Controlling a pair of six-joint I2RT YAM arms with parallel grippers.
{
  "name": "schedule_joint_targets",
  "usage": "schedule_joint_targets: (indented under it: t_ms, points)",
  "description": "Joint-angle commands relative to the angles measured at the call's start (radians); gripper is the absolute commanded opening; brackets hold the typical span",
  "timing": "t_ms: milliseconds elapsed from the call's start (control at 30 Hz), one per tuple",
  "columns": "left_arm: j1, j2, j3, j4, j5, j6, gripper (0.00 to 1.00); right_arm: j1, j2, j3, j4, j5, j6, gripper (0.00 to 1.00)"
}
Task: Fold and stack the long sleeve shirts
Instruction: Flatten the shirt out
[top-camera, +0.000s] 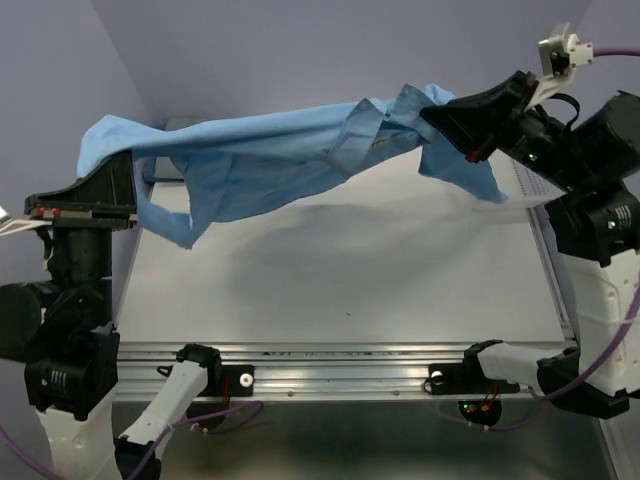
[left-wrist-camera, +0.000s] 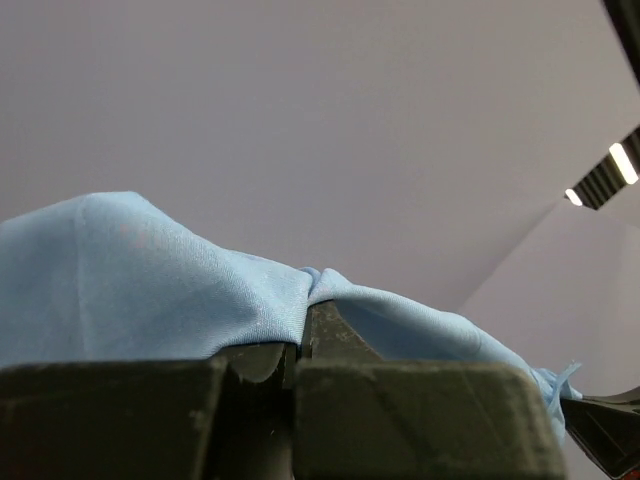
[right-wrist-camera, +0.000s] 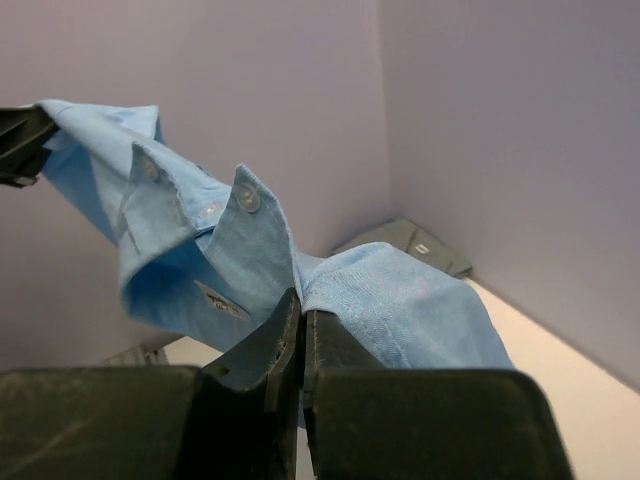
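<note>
Table (top-camera: 350, 270) top white, metal rail along its near edge, purple walls close at left and behind. Light blue shirt (top-camera: 280, 160) hangs in the air over the far half, stretched between both arms, with one sleeve loop drooping at the left (apparently off the surface). Left gripper (top-camera: 128, 165) is clamped tight on a fabric edge. Right gripper (top-camera: 432, 113) is pinched closed on cloth beside the buttoned collar. Grey shirt (right-wrist-camera: 405, 240) lies flat in the far corner.
</note>
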Motion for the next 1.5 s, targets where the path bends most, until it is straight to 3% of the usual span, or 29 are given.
schedule_joint_targets:
  t_ms: [0, 200, 400, 600, 733, 833, 867, 900, 933, 967, 1000, 1067, 1100, 1167, 1267, 1367, 1467]
  points:
    - [0.010, -0.048, 0.085, 0.013, -0.011, 0.042, 0.00, -0.015, -0.080, 0.019, -0.032, -0.092, 0.041, 0.01]
    - [0.010, -0.189, 0.050, 0.067, 0.047, 0.001, 0.00, -0.015, -0.281, -0.086, 0.021, -0.179, 0.138, 0.01]
    - [0.010, -0.157, 0.044, 0.039, 0.029, -0.007, 0.00, -0.015, -0.330, -0.162, 0.042, -0.155, 0.188, 0.01]
    - [0.010, 0.018, -0.001, 0.036, -0.009, -0.024, 0.00, -0.015, -0.257, -0.273, 0.018, 0.090, 0.211, 0.01]
    - [0.011, 0.267, -0.033, -0.014, -0.100, -0.027, 0.00, -0.015, -0.111, -0.387, 0.011, 0.261, 0.214, 0.01]
    - [0.019, 0.463, -0.053, -0.033, -0.148, -0.018, 0.00, -0.056, 0.091, -0.392, 0.004, 0.324, 0.199, 0.01]
    - [0.027, 0.519, -0.047, -0.037, -0.146, -0.019, 0.09, -0.083, 0.152, -0.375, 0.005, 0.297, 0.202, 0.01]
    - [0.040, 0.571, -0.029, -0.036, -0.114, -0.015, 0.31, -0.117, 0.288, -0.326, 0.005, 0.205, 0.223, 0.01]
    - [0.047, 0.675, -0.010, -0.039, -0.091, -0.001, 0.58, -0.183, 0.362, -0.289, 0.007, 0.153, 0.237, 0.04]
    - [0.048, 0.729, 0.014, -0.047, -0.077, 0.002, 0.97, -0.208, 0.440, -0.248, 0.005, 0.093, 0.251, 0.16]
    - [0.050, 0.825, 0.086, -0.091, -0.069, 0.007, 0.99, -0.229, 0.596, -0.153, 0.002, -0.026, 0.263, 0.60]
    - [0.048, 0.906, 0.175, -0.167, -0.075, 0.010, 0.99, -0.242, 0.709, -0.079, -0.012, -0.105, 0.264, 0.78]
    - [0.048, 0.931, 0.212, -0.201, -0.075, 0.018, 0.99, -0.242, 0.740, -0.058, -0.016, -0.124, 0.254, 1.00]
    - [0.044, 0.952, 0.249, -0.214, -0.046, 0.042, 0.99, -0.228, 0.737, -0.077, -0.010, -0.112, 0.224, 1.00]
    - [0.031, 0.903, 0.165, -0.162, 0.019, 0.067, 0.99, -0.219, 0.615, -0.181, 0.043, 0.014, 0.173, 1.00]
    - [0.016, 0.824, 0.013, -0.104, 0.105, 0.059, 0.99, -0.203, 0.481, -0.406, 0.059, 0.144, 0.089, 1.00]
    - [-0.016, 0.745, -0.155, -0.061, 0.156, 0.045, 0.99, -0.148, 0.385, -0.523, 0.031, 0.296, 0.035, 1.00]
